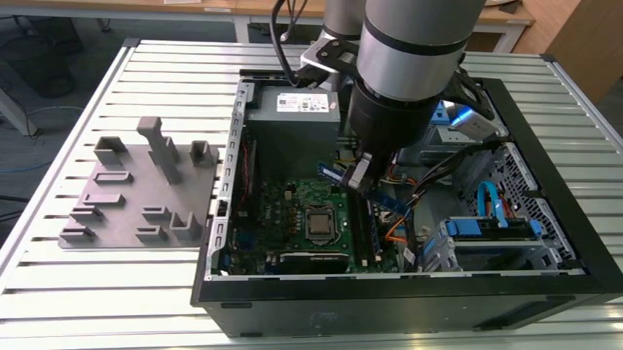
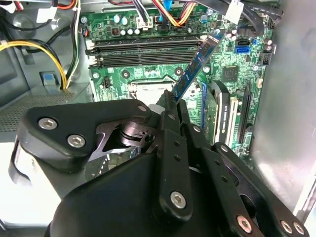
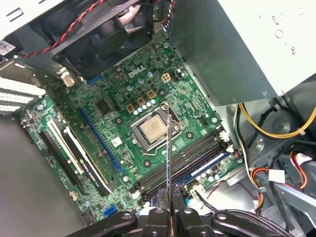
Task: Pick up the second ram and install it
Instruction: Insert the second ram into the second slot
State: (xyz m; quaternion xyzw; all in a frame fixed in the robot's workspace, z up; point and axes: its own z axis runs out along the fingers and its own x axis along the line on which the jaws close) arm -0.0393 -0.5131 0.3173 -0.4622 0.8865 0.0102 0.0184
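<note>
- On a ribbed metal table (image 1: 58,292) sit an open computer case (image 1: 389,299) and, at the exterior view's left, a grey fixture block (image 1: 136,189); desks (image 1: 244,11) stand behind.
- The arm (image 1: 409,65) reaches steeply down into the case.
- The gripper (image 2: 173,106) is clamped around the middle of the second ram (image 2: 197,64).
- The stick hangs tilted above the green motherboard (image 3: 113,98), near the memory slots (image 2: 143,49), not seated.

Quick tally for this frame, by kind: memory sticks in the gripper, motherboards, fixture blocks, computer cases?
dark blue flat memory stick, clamped in the black gripper: 1
large green motherboard: 1
grey plastic fixture block: 1
black open-sided computer case: 1
Total: 4
</note>
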